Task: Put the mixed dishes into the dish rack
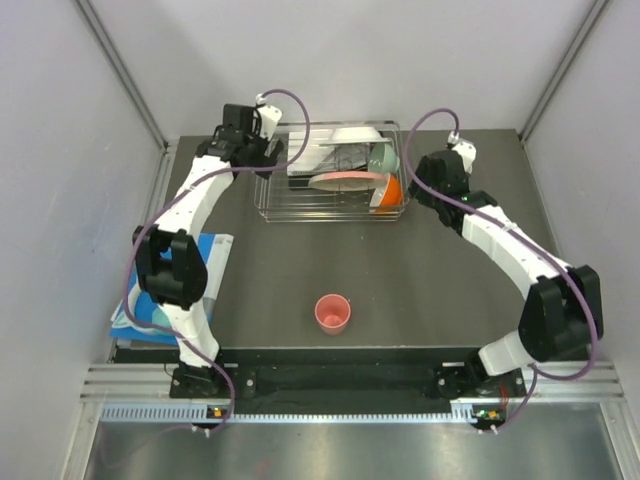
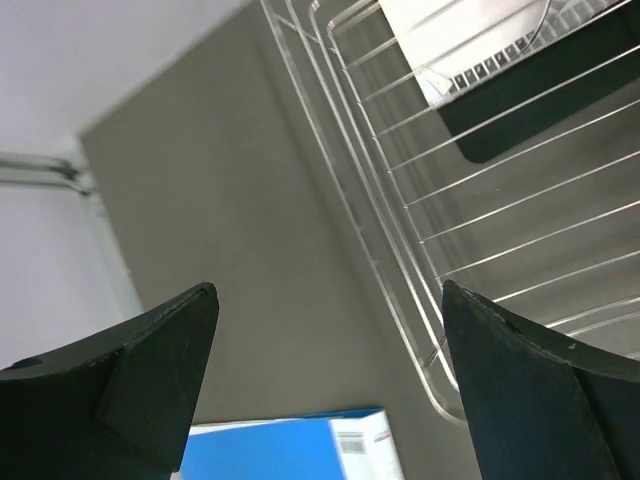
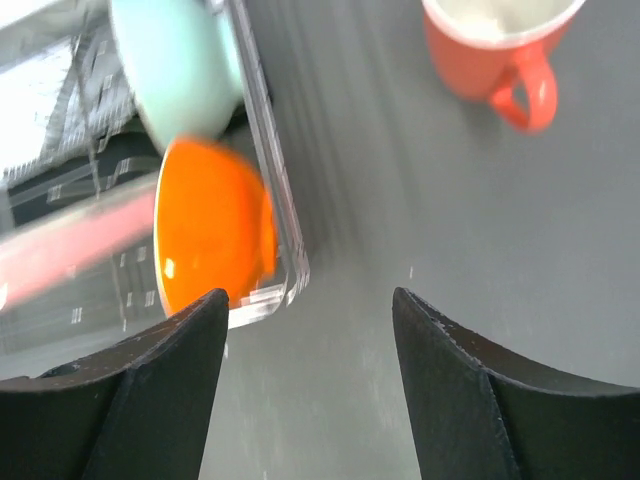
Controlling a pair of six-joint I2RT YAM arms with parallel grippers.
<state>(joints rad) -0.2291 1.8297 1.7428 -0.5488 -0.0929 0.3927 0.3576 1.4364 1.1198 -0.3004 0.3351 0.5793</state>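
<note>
Clerk: Item one, left gripper (image 2: 328, 290). Two dark fingers fill the bottom of the left wrist view, jaws spread wide, nothing between them. It hangs over the table (image 1: 270, 290) just beside the left wall of the dish rack (image 2: 400, 200).

Checker: Right gripper (image 3: 309, 295)?

Clerk: Jaws likewise spread and empty, above the rack's near right corner.

Checker: Any writing?

Clerk: None legible. White printed paper (image 2: 440, 40) on a black board shows through the rack wires; it carries a row of small dark marks, too fine to read. Blue sheet (image 2: 290, 450) has a white label at its corner, print also too small.

Checker: Rack contents.

Clerk: Mint-green bowl (image 3: 180, 70) on edge at the right end, cut off by the top of the right wrist view. Orange bowl (image 3: 210, 230) just beside it, on edge against the corner. Pale pink plate (image 1: 345, 180) leaning across the middle; only a blurred pink streak in the right wrist view. A white rounded shape sits at the far side of the rack in the top view; plate or paper, cannot tell.

Checker: Outside the rack?

Clerk: Orange mug (image 3: 490, 50) on the table to the right of the rack, handle toward the camera, rim cut off by the frame edge; hidden under the right arm in the top view. Small pink cup (image 1: 333, 313) upright, mouth up, near the table's front middle, well apart from the rack.
</note>
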